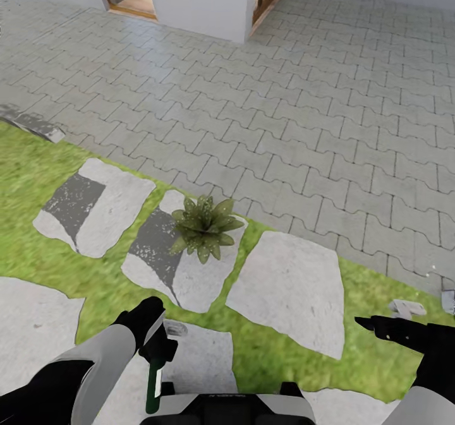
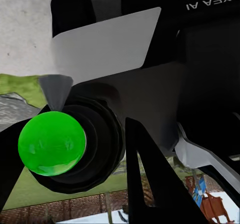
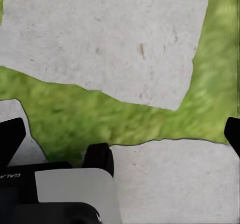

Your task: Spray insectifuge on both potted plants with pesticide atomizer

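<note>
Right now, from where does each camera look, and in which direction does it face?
Head view: from the robot's head, facing forward and down at the potted plant on a stepping stone, with both arms, the left gripper holding the pesticide atomizer, and the right gripper.
Left wrist view: on the left arm, facing the robot's trunk and the atomizer's green bottom.
Right wrist view: on the right arm, facing down at lawn and stones, between its fingertips.
Shared: head and right wrist views both show lawn and stepping stones.
</note>
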Tool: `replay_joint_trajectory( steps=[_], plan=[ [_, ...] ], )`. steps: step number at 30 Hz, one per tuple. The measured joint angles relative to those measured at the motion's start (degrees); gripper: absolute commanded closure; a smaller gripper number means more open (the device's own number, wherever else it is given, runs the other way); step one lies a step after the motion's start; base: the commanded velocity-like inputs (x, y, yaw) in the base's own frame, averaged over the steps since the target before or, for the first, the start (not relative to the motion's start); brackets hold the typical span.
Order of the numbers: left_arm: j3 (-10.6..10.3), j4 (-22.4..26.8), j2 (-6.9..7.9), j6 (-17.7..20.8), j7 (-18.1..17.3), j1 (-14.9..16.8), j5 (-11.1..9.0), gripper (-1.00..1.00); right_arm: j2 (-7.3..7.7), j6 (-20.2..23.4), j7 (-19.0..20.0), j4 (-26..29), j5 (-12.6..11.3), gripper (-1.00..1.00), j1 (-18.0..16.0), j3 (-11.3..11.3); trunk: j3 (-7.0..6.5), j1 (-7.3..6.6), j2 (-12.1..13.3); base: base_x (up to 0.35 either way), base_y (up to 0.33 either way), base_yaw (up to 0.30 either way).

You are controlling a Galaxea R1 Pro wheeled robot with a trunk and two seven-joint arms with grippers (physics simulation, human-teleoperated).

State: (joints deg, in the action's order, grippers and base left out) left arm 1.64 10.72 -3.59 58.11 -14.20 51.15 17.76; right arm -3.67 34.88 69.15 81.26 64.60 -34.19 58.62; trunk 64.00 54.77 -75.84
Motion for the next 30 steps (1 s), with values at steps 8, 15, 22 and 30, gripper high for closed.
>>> replay_joint_trajectory(
  steps=[8, 15, 22, 30],
  plan=[
    [0.1, 0.0, 0.00, 0.0, 0.0, 0.0, -0.1, 1.00, 0.04, -0.1, 0.0, 0.0, 0.0, -1.00, 0.0, 0.1, 0.01, 0.00, 0.0, 0.000, -0.238, 0.003],
    [0.1, 0.0, 0.01, 0.0, 0.0, 0.0, -0.1, 1.00, 0.09, -0.1, 0.0, 0.0, 0.0, -1.00, 0.0, 0.0, 0.19, 0.00, 0.0, 0.000, -0.018, 0.129],
    [0.1, 0.0, 0.01, 0.0, -0.1, 0.0, -0.1, 1.00, 0.08, -0.1, 0.0, 0.0, 0.0, -1.00, 0.0, 0.0, 0.52, 0.00, 0.0, 0.000, 0.000, 0.207],
    [0.1, 0.0, 0.01, 0.0, -0.1, 0.0, -0.1, 1.00, 0.08, -0.1, 0.0, 0.0, 0.0, -1.00, 0.0, 0.0, 0.91, -0.02, 0.0, 0.125, -0.126, 0.209]
  ],
)
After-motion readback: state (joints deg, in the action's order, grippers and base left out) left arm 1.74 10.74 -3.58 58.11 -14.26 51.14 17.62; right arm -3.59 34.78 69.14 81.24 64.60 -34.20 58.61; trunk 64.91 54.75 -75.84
